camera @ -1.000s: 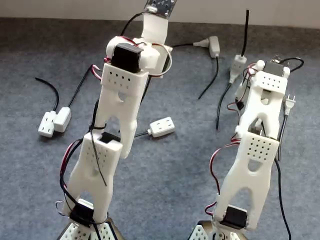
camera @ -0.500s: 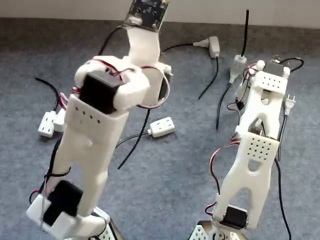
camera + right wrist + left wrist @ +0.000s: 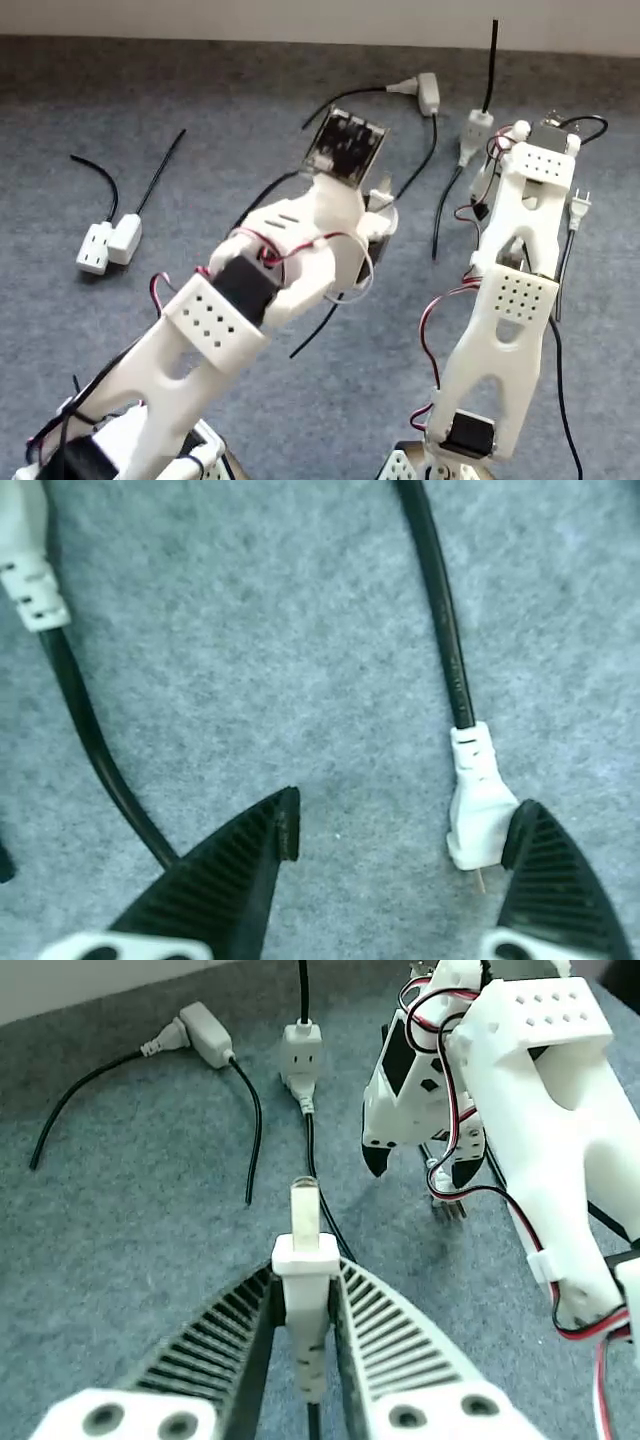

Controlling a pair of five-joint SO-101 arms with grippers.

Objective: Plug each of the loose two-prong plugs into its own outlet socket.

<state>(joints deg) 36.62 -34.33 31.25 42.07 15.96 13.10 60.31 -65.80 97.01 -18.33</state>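
Note:
My left gripper [image 3: 307,1275] is shut on a white two-prong plug [image 3: 305,1260], prongs facing away and its short black cord [image 3: 312,335] trailing below. It hangs above the carpet, in the high view near mid-table beside the right arm [image 3: 515,290]. Ahead of it lies a white outlet socket [image 3: 303,1045] on a black cord. My right gripper [image 3: 395,840] is open, low over the carpet. A white plug [image 3: 478,805] lies by one of its fingers [image 3: 540,875]. At the far left one outlet [image 3: 126,237] sits against another.
A white adapter plug [image 3: 428,90] with a black cord lies at the back. Another white plug [image 3: 579,205] rests to the right of the right arm. Black cords [image 3: 437,215] run over the grey carpet between the arms. A pale wall borders the far edge.
My left arm has swung in from the back and over to the right, carrying the plug and its dangling cord. It now covers the middle outlet. The right arm stayed still.

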